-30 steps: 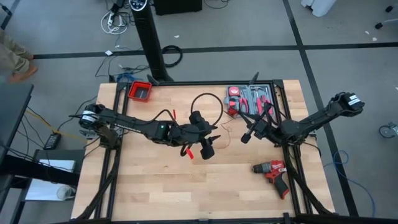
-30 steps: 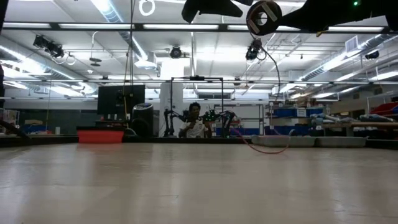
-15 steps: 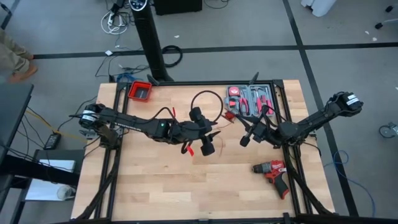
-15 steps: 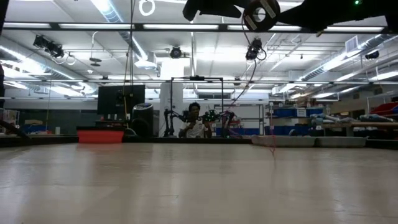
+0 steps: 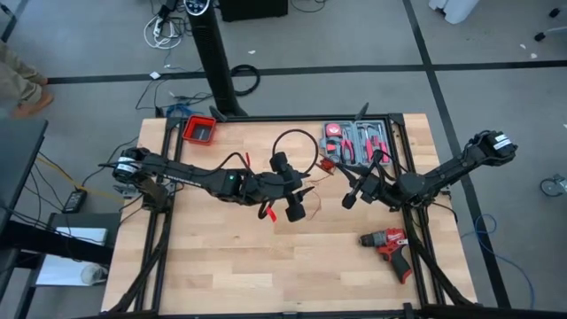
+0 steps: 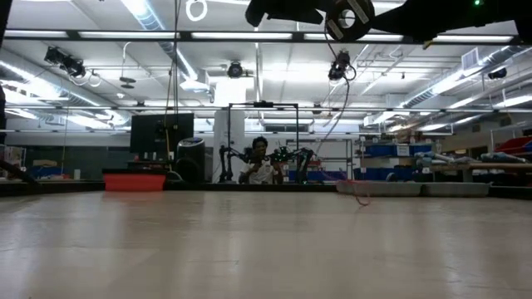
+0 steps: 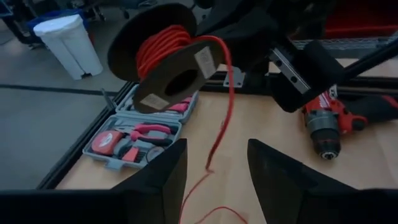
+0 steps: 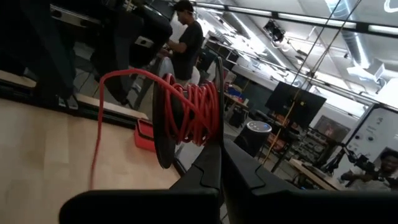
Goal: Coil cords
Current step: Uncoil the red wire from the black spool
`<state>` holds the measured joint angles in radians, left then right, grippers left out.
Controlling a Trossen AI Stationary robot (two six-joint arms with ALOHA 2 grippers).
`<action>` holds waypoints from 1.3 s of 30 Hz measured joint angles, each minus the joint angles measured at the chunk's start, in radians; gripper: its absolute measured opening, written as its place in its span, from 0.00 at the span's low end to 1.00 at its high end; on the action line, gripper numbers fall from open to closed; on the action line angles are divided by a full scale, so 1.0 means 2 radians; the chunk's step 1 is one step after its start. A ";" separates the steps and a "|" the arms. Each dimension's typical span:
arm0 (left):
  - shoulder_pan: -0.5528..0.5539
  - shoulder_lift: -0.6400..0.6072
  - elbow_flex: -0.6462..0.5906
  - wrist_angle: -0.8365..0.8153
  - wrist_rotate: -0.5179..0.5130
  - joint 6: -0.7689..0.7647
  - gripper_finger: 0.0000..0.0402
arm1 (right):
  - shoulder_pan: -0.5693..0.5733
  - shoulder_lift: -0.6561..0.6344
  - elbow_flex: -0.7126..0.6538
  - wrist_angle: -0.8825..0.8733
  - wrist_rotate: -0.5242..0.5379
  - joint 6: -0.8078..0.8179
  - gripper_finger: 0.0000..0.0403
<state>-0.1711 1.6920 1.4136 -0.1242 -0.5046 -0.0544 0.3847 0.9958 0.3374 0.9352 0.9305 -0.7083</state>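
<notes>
The cord is a thin red wire wound on a black-flanged spool [image 7: 165, 59], also seen in the low view [image 6: 347, 17] high above the table. My right gripper [image 8: 217, 152] is shut on the spool over the table's middle right [image 5: 353, 193]. A loose stretch of wire [image 7: 217, 124] hangs from the spool, and its tail [image 6: 362, 198] lies on the wood. My left gripper [image 7: 216, 149] stands open just left of the spool [image 5: 306, 190], pointing toward it. The hanging wire passes between its fingers, and I see no touch. My right gripper pinches the rim of one spool flange [image 8: 219, 118] between its two fingers. The fingers come nearly level from the table's right side. The spool is lifted clear of the table, its axis roughly level, and the loose wire hangs slack below it.
A grey tool case [image 5: 354, 142] lies at the far right, a red drill [image 5: 387, 244] at the near right, and a red bin [image 5: 199, 129] at the far left corner. Bare wood fills the table's near half. A person [image 6: 259, 162] sits beyond the far edge.
The loose wire below the spool, which a second ago sagged in a long red arc onto the table, now hangs almost straight down with only a short tail on the wood. The spool has tipped slightly in my right gripper.
</notes>
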 joint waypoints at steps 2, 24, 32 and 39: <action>0.000 0.000 0.000 -0.001 0.004 0.016 0.43 | 0.000 0.000 0.000 0.000 -0.001 0.000 0.00; 0.003 -0.002 -0.001 -0.078 -0.030 0.033 0.44 | 0.003 0.000 0.000 0.008 0.024 -0.022 0.00; 0.007 -0.001 0.002 -0.054 -0.024 0.039 0.45 | 0.003 0.000 0.000 0.010 0.035 -0.028 0.00; 0.020 0.000 0.038 -0.146 0.003 -0.014 0.45 | 0.003 0.000 0.000 0.012 0.032 -0.027 0.00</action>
<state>-0.1310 1.6927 1.4899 -0.4157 -0.4976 -0.0824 0.3898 0.9955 0.3374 0.9597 0.9943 -0.7628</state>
